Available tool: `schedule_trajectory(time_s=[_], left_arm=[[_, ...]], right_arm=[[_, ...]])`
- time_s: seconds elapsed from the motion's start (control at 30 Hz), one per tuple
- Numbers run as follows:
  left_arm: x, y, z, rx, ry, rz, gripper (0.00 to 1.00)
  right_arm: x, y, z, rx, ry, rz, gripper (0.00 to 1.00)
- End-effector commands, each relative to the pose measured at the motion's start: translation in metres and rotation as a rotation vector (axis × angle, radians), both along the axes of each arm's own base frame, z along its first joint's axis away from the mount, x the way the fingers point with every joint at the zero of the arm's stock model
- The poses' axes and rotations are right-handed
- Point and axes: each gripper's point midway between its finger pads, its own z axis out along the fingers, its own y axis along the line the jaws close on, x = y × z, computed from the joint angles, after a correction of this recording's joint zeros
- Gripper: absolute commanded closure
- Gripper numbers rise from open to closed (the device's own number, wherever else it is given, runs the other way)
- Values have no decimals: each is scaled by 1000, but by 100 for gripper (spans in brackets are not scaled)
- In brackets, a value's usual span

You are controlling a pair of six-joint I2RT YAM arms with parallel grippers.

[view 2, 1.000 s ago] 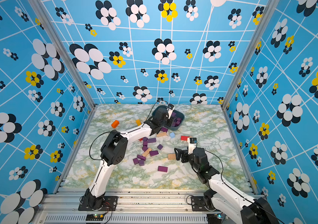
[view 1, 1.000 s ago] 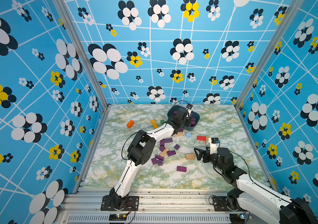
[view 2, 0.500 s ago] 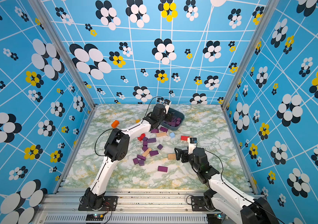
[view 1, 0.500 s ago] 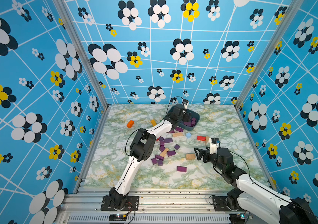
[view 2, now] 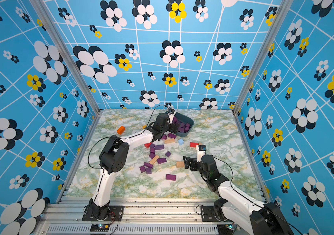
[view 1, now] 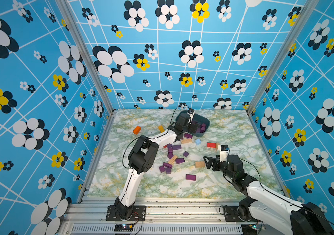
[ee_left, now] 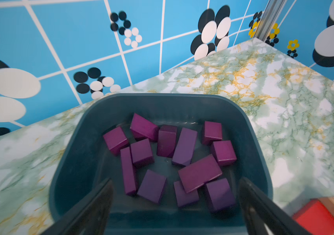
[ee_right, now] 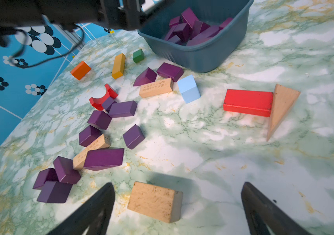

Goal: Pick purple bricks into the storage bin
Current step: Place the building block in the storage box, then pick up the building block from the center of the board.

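The storage bin (view 1: 205,124) (view 2: 188,124) stands at the back of the table, a dark teal tub. Several purple bricks (ee_left: 199,173) lie loose on its floor. My left gripper (ee_left: 175,183) (view 1: 192,127) hangs open over the bin's near rim (ee_left: 162,97), holding nothing. More purple bricks (ee_right: 103,158) (view 1: 179,160) (view 2: 161,160) lie scattered mid-table among tan blocks. My right gripper (ee_right: 177,184) (view 1: 207,161) stands open low over the table. A tan block (ee_right: 153,201) lies between its fingers, untouched.
A red bar (ee_right: 247,102) and a tan wedge (ee_right: 282,105) lie right of the cluster. A light-blue block (ee_right: 188,88) sits before the bin's wall (ee_right: 198,55). An orange block (ee_right: 80,70), yellow bar (ee_right: 118,65), green cube (ee_right: 138,55) and red arch (ee_right: 101,99) lie left. Patterned walls enclose the table.
My left gripper has opened over the bin and shifted slightly toward its near-left rim. The right arm has not moved.
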Motion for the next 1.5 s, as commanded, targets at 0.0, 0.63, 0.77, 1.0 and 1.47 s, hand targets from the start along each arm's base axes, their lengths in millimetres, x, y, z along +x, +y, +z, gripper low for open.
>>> schedule_trajectory(time_s=[0.0, 0.63, 0.77, 1.0, 1.47], left_arm=[[-26, 14, 71, -58, -157, 23, 2], [-214, 150, 8, 4, -15, 83, 1], [-231, 163, -8, -13, -37, 72, 0], [-245, 171, -11, -74, -74, 58, 0], [-253, 185, -2, -142, -143, 90, 0]], right_arm=[[7, 2, 6, -2, -27, -1, 1], [-7, 30, 19, -43, 152, 182, 1], [-21, 37, 21, -108, 255, 234, 1], [-50, 50, 12, -173, 377, 230, 7], [-70, 96, -9, -279, 515, 166, 16]])
